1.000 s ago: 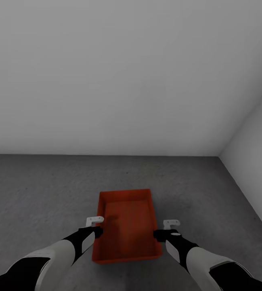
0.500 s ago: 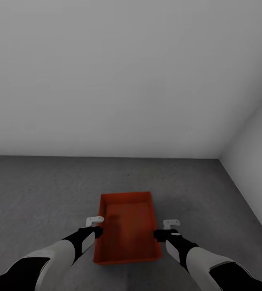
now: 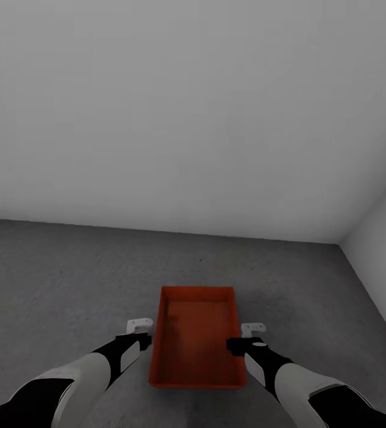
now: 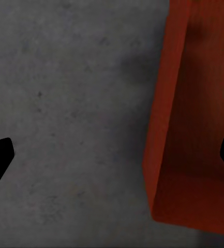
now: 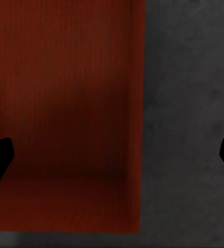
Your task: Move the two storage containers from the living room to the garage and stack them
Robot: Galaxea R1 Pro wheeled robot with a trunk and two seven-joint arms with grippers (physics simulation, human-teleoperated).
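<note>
containers: 1 orange-red storage container (image 3: pixel 197 339) on the floor (image 3: pixel 62 279), likely just one, not stacked
left gripper (image 3: pixel 140 325): beside container, spread, empty
right gripper (image 3: pixel 253 328): other side, spread, empty

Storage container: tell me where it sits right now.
In the head view, the storage container sits on the dark concrete floor, low and centre, between the open left gripper and right gripper, short of the grey wall.

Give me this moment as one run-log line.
place: garage | container: on concrete floor, near wall corner | left gripper: open, beside its left wall | right gripper: open, beside its right wall | second container: unseen
</note>
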